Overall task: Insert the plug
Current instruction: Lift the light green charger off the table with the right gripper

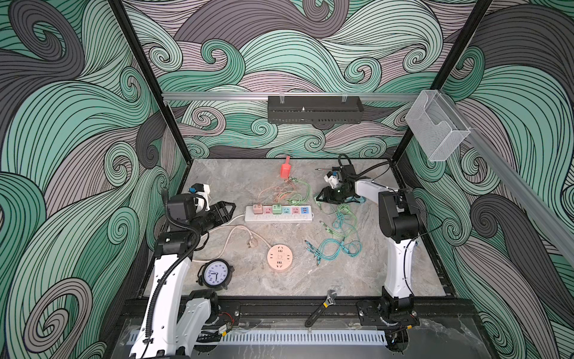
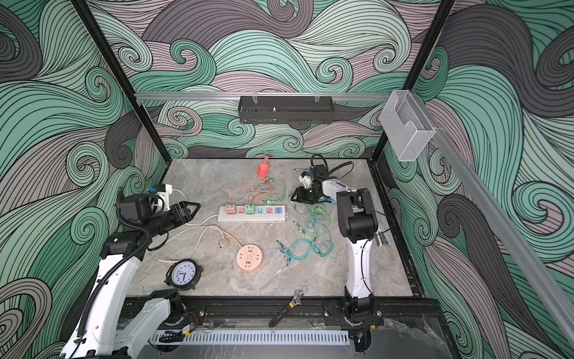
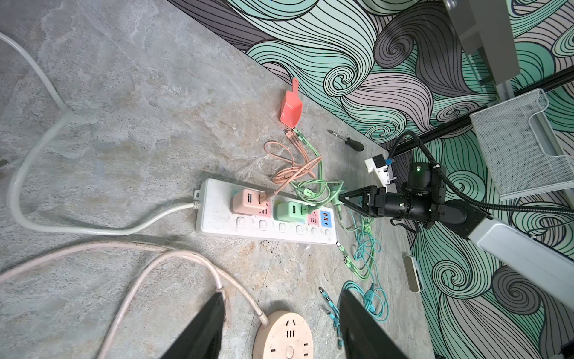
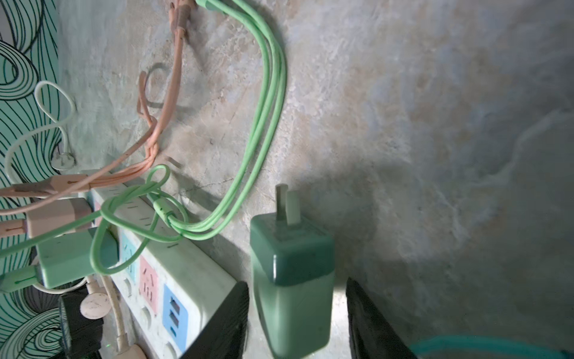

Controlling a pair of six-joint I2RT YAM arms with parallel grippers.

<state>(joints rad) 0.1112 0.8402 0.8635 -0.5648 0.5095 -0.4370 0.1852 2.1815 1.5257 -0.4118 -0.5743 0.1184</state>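
Note:
A green plug (image 4: pixel 292 273) with two flat prongs lies on the stone table just past the end of the white power strip (image 4: pixel 174 267). It sits between the fingers of my right gripper (image 4: pixel 297 282), which is open with a gap on each side of the plug. In both top views the right gripper (image 1: pixel 320 197) (image 2: pixel 293 196) is low at the right end of the strip (image 1: pixel 278 214) (image 2: pixel 251 214). A pink charger (image 3: pixel 248 202) and a green charger (image 3: pixel 290 211) are plugged into the strip. My left gripper (image 1: pixel 231 213) (image 3: pixel 281 292) hangs open and empty left of the strip.
A round pink socket (image 1: pixel 279 257) with its cord lies in front of the strip. Teal and green cables (image 1: pixel 338 245) sprawl on the right. A clock (image 1: pixel 216 275), a wrench (image 1: pixel 321 307), a red scoop (image 1: pixel 285 169) and a screwdriver (image 3: pixel 348 141) lie around the edges.

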